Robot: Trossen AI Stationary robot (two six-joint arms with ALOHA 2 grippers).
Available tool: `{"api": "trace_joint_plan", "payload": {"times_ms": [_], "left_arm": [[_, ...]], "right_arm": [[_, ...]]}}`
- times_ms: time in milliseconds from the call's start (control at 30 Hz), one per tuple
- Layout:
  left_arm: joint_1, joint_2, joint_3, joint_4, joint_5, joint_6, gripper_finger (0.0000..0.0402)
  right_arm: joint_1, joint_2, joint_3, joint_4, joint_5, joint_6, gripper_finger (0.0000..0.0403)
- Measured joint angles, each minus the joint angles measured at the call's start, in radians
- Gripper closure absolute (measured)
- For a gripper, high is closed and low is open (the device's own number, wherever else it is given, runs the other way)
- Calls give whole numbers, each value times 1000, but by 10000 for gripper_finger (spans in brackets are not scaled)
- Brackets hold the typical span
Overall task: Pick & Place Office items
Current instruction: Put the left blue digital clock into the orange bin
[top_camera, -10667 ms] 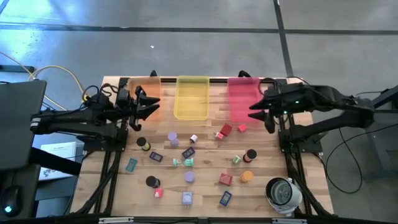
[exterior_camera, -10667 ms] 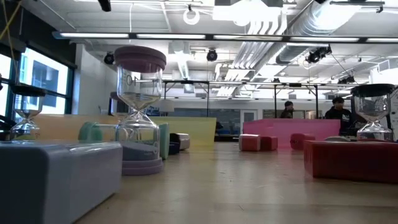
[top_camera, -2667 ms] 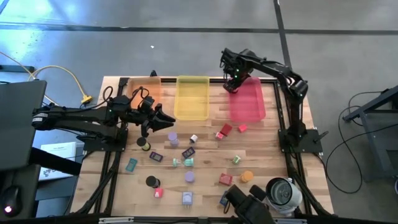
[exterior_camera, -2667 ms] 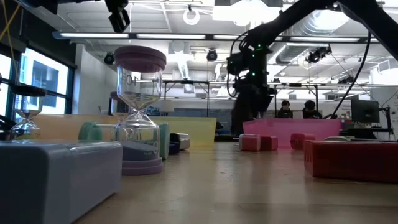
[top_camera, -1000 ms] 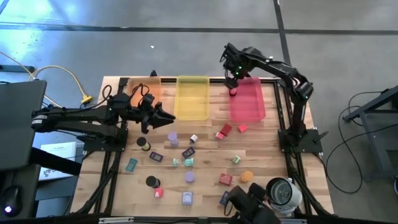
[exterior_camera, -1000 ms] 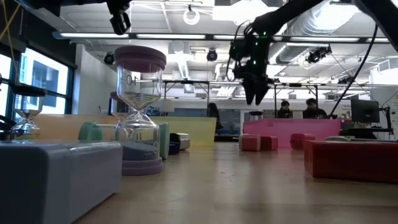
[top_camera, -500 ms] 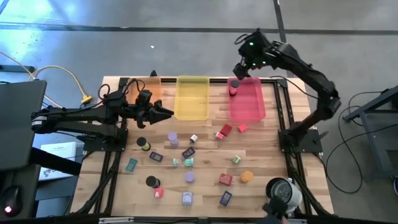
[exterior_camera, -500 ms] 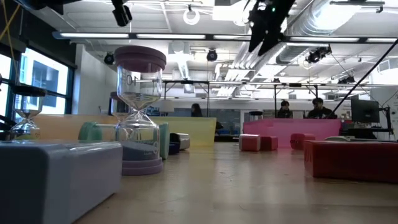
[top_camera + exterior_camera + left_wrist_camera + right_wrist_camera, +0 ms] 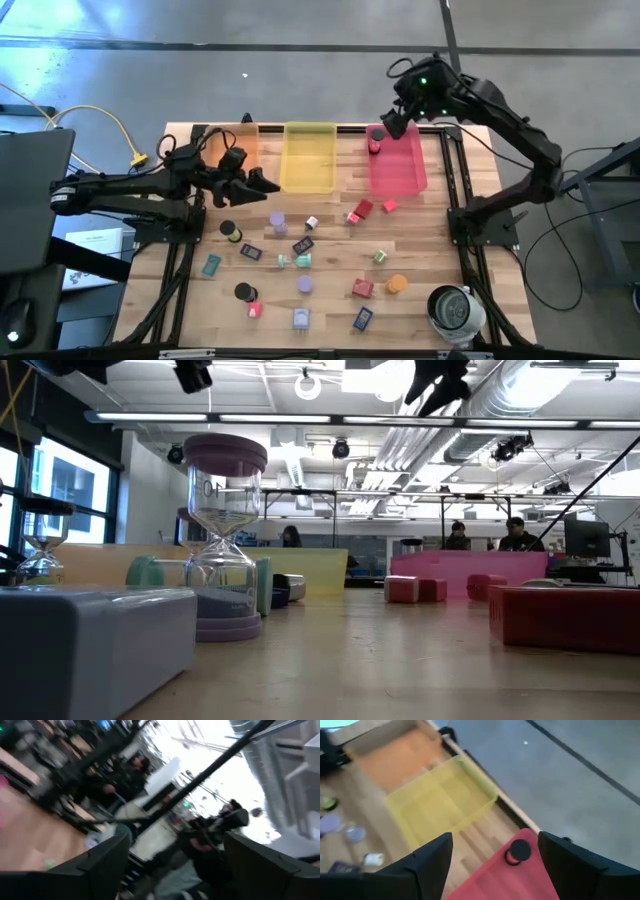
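1. The right gripper [image 9: 392, 122] is hanging high over the far corner of the pink tray [image 9: 403, 172]. Its fingers are spread and holding nothing.
2. A small timer [image 9: 518, 851] with a black top is sitting in that corner of the pink tray.
3. The left gripper [image 9: 258, 183] is hanging over the table's left side, between the orange tray [image 9: 237, 146] and the yellow tray [image 9: 308, 158]. Its fingers look spread in the wrist view, with nothing between them.
4. The other pieces [image 9: 304, 285] are lying spread out on the wood, in front of the trays.
5. These pieces are looking small, light and hard. The sand timers, like the purple one [image 9: 224, 530], seem to have clear, breakable middles, so pinching the round caps is probably safer.
6. The cubes, like the red one [image 9: 362, 288], are likely easy to grab by two flat sides.
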Motion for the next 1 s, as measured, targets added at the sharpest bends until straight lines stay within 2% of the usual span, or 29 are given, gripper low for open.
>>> {"api": "trace_joint_plan", "payload": {"times_ms": [133,267,467,600,733,833,1000], "left_arm": [[-34,0,4,24,16,-17,83],[-44,0,56,-14,-43,19,83],[-44,10,271,-281,-76,184,90],[-72,48,463,-547,-99,315,97],[-150,103,613,-818,-192,449,105],[-235,138,662,-931,-234,489,114],[-347,158,665,-1008,-250,481,123]], "right_arm": [[35,-4,0,-26,2,22,119],[53,-3,0,-51,1,22,119],[73,-3,0,-56,5,45,119],[77,-3,0,-80,2,48,119],[76,-3,0,-108,1,48,119],[80,-3,0,-125,1,51,119],[82,-3,0,-143,0,50,119]]}}
